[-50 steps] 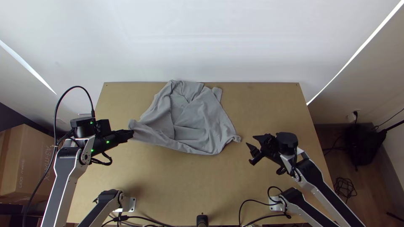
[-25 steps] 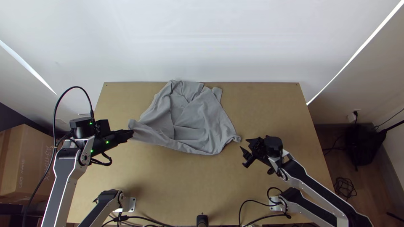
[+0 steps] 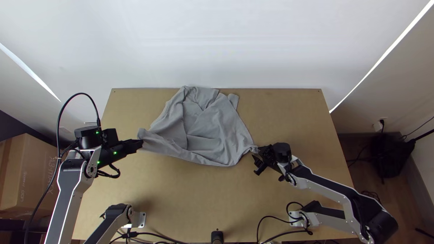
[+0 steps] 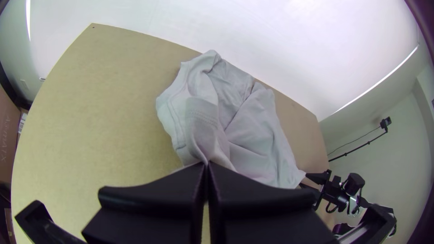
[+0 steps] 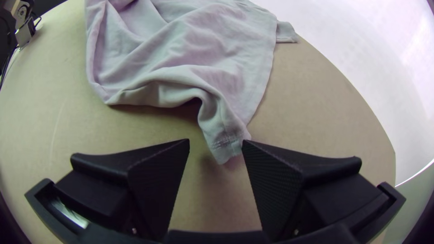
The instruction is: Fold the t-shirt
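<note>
At the middle of the near edge of the table (image 3: 190, 199) stood a small black device (image 3: 217, 237). Farther in, between the table's middle and its right edge, the right gripper (image 3: 256, 154) had its black fingers parted around the hemmed tip of the grey t-shirt (image 3: 212, 131); whether they touched the cloth could not be told. Toward the left edge, the left gripper (image 3: 142, 143) was clamped on the shirt's near left part, its fingers pressed together with the fabric drawn into pleats between them. Off the left edge was a cardboard box (image 3: 29, 171). The t-shirt lay rumpled and partly spread, left of centre, running from the middle of the table up to the far edge. Its near border slanted from the left gripper down toward the table's middle, then rose to the hemmed tip. Loose folds crossed the body, with a wide hollow in them on the side toward the left gripper. Just short of the far edge, a short flap (image 3: 233, 100) stuck out toward the far right corner. Behind that edge rose a white wall (image 3: 217, 49).
</note>
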{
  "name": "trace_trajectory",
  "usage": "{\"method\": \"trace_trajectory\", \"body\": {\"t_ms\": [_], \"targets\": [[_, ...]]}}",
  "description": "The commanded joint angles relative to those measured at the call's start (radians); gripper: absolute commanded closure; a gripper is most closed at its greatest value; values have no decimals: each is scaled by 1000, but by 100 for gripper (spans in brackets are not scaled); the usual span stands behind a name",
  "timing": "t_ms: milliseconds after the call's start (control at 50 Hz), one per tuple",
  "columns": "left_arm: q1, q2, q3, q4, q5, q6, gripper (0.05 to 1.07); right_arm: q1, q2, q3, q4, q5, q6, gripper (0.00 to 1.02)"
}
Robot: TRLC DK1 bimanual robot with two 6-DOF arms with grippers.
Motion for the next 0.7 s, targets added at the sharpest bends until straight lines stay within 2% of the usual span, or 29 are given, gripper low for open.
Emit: {"method": "trace_trajectory", "body": {"t_ms": [0,120,140,180,220,240,340,420,480,680], "targets": [[8,-14,-9,6,3,-12,104,1,70,24,48,15,-22,47],[8,-15,-12,4,3,-12,104,1,107,42,65,28,-16,48],[8,-15,-12,4,3,-12,104,1,109,45,65,28,-16,51],[8,-14,-10,4,2,-10,104,1,110,48,66,28,-16,71],[8,-11,-7,6,3,-9,104,1,109,53,72,28,-16,98],[8,-9,-6,6,2,-9,104,-2,107,56,72,28,-11,101],[8,0,7,10,2,-5,104,-18,78,57,72,35,14,100],[8,11,30,10,3,-5,104,-51,29,77,59,38,90,100],[10,23,51,12,2,-1,104,-78,-17,94,40,38,110,100],[27,66,132,30,2,4,104,-143,-147,206,-144,37,201,100]]}}
